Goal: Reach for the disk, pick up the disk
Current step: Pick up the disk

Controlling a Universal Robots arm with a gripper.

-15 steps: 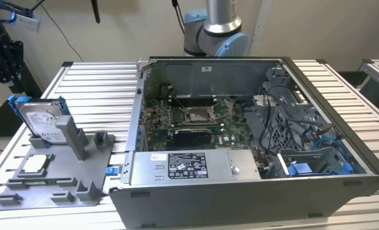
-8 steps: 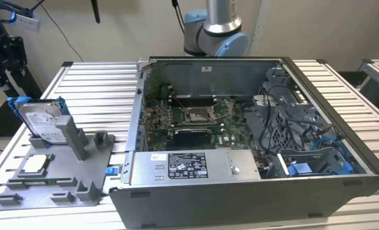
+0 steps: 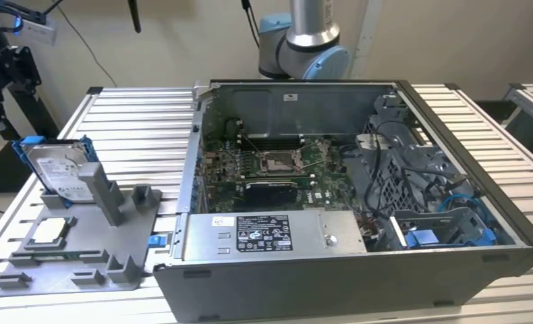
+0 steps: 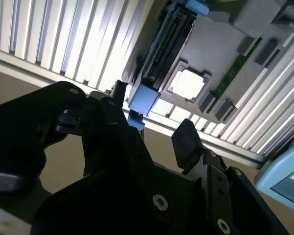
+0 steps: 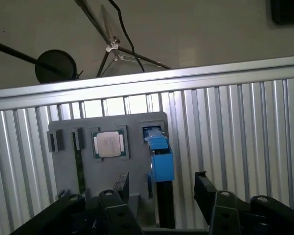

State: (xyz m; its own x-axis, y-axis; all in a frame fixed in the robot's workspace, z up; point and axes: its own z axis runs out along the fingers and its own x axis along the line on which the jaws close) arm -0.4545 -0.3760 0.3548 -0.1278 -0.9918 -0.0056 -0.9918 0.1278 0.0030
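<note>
The gripper (image 5: 161,192) hung with fingers (image 5: 112,205) spread wide and empty, aligned astride the disk (image 5: 160,161) but clear of it. The disk stood on edge in a grey fixture (image 5: 137,122) (probably leaving both faces free for the jaws), a chip (image 5: 109,144) just beside. Both wrist views gave its blue-framed edge; the exterior view gave its labelled face, at nine o'clock from the open computer case (image 3: 339,290).

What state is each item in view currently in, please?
disk: standing on edge in the grey holder, not gripped.
chip: lying flat in the grey holder.
computer case: open, insides exposed.
gripper: open, holding nothing.
</note>
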